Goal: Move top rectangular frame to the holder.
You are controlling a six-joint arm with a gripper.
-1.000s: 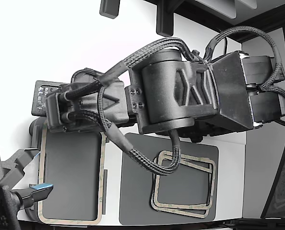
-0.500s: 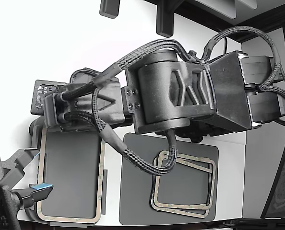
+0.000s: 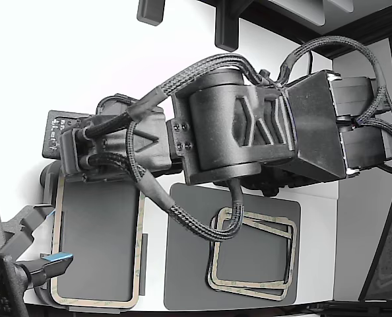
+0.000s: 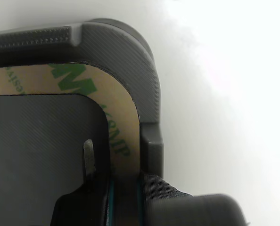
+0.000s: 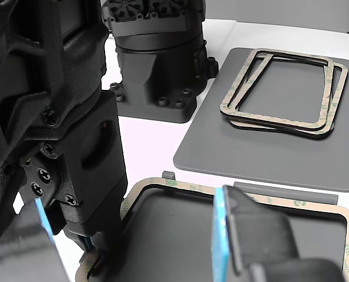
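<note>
White tabletop (image 3: 84, 59), brightly lit; dark panels (image 3: 381, 251) behind.

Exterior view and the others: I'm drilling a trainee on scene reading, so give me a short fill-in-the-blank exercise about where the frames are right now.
1. One tan frame lies around the rim of the dark grey ____.
2. The stacked frames rest on the dark grey ____.
3. In the exterior view, the holder is to the ____ of the mat.
4. The gripper is at the frame's ____ in the wrist view.

Missing words: holder; mat; left; edge
</note>
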